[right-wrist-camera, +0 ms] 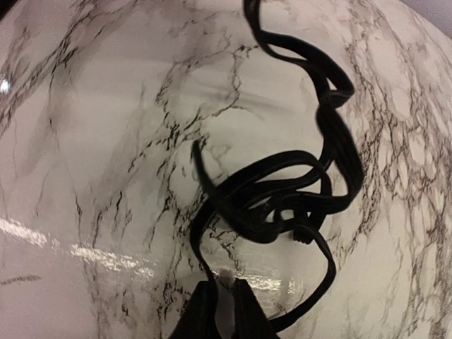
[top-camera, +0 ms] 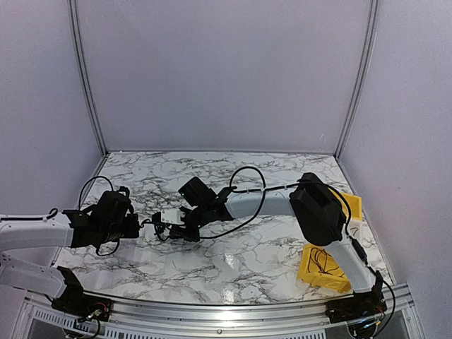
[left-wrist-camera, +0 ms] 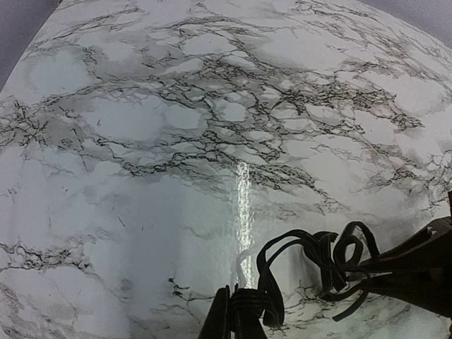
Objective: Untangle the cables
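We make out the cables (top-camera: 159, 227) only as a small dark snarl between both grippers over the marble table (top-camera: 247, 261), glossy flat black loops plus one pale strand, left gripper (left-wrist-camera: 236, 316) clamped on a black coil, right gripper (right-wrist-camera: 220, 304) closing on a black strand, both cut off at the frame edge

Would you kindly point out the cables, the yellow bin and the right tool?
cables (right-wrist-camera: 282, 208), right wrist view, the tangled middle loops.
yellow bin (top-camera: 328, 284), top view, its near wall.
right tool (right-wrist-camera: 223, 300), right wrist view, midway between its fingertips.
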Controlling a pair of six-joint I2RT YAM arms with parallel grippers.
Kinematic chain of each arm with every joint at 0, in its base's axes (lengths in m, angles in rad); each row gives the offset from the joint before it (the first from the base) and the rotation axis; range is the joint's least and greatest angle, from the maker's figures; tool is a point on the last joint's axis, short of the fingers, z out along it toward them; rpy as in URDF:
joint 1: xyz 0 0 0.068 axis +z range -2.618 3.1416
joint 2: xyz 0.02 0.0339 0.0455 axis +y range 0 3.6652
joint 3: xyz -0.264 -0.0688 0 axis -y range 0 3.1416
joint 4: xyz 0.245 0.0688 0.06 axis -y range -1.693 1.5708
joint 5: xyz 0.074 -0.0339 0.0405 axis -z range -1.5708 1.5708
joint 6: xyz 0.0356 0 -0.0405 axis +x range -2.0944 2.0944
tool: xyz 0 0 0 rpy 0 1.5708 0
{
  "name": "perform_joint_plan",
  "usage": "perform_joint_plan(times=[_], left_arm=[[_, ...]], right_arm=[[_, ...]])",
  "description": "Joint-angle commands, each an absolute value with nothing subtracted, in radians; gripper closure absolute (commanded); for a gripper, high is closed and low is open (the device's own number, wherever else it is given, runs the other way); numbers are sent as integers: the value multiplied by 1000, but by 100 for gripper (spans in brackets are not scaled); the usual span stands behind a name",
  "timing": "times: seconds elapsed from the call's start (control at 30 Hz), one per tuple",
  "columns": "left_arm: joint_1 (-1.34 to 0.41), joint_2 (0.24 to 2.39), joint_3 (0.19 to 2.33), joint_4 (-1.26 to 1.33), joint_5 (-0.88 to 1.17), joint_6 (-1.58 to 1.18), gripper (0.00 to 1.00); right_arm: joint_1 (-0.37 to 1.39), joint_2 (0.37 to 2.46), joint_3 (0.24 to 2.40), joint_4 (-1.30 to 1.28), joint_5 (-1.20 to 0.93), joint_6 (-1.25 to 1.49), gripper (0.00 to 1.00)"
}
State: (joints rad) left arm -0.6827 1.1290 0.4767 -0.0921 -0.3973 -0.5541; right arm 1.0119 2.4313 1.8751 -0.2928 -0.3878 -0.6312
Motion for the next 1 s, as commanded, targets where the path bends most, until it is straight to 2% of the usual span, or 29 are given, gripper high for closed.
perform_joint_plan(times=[0.0,0.1,0.33,0.7,0.8,0.87,0.97], left_arm=[[-661,1066,460,-103,-414,-555,100],[-647,976,463,-185,-505,-575,100],[-622,729,388,-261,-637,-668,100],[-622,716,425,-287,-614,-691,100],[-621,751,444,-184,-491,-639,100],[-623,807,460,-46,-314,-600,100],[-658,989,558,104,-135,-591,100]], right_arm=[[1016,2393,1862,-339,-293,-611,99],[993,2245,1706,-343,-236,-635,100],[818,1927,1357,-368,-210,-644,100],[548,1635,1198,-432,-137,-620,100],[503,1545,1163,-466,-141,-628,100],[488,1475,1134,-496,-144,-633,100],[481,1371,1086,-569,-145,-658,100]])
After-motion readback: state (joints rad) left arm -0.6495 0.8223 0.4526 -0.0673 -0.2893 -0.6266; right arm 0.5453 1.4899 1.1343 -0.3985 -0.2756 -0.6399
